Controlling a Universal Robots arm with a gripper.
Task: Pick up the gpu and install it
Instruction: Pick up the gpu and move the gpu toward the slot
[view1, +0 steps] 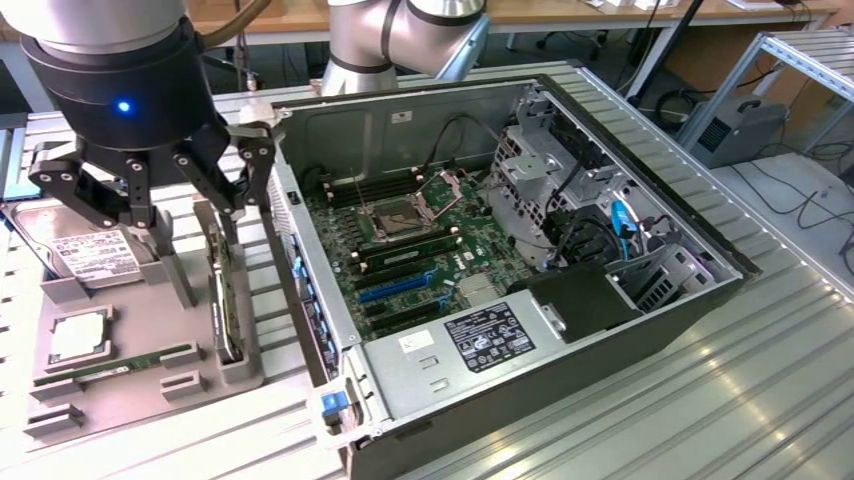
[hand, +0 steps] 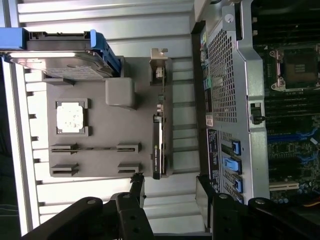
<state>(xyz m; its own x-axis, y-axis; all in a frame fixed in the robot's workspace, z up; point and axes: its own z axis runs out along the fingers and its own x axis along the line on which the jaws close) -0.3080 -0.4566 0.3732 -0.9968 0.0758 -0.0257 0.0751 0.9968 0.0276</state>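
The gpu stands on its edge in a slot of the grey parts holder, beside the open computer case. From above it is a thin black strip with its silver bracket at one end. My gripper hangs above the holder, open, with nothing between its fingers. In the wrist view the gripper has one fingertip close to the card's near end and the other by the case wall. I am apart from the card.
The holder also carries a hard drive, a CPU and a RAM stick. Inside the case lies the motherboard with blue slots. Ribbed metal table surrounds everything.
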